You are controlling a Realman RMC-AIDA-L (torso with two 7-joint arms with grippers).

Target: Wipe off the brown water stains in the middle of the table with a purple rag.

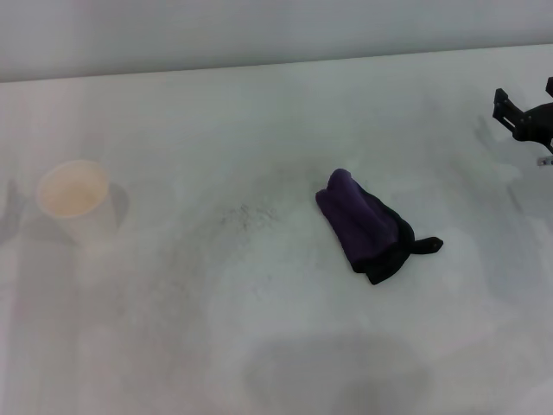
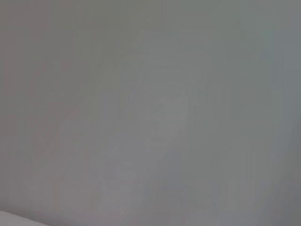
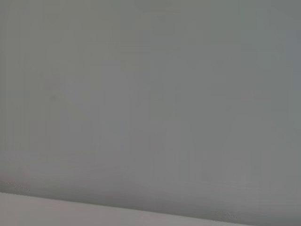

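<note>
Notably, only a faint brown stain is seen; the purple rag (image 1: 367,223) lies ungrasped, right gripper (image 1: 524,102) far off, jaws seemingly open, so wiping may miss.

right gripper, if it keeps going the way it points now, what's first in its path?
Hard to tell. The right gripper seems to point toward the wall across bare table; the purple rag lies nearer the robot, probably off that line.

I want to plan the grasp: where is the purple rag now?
In the head view, the purple rag lies on the table right of centre, far from the cup at the left.
</note>
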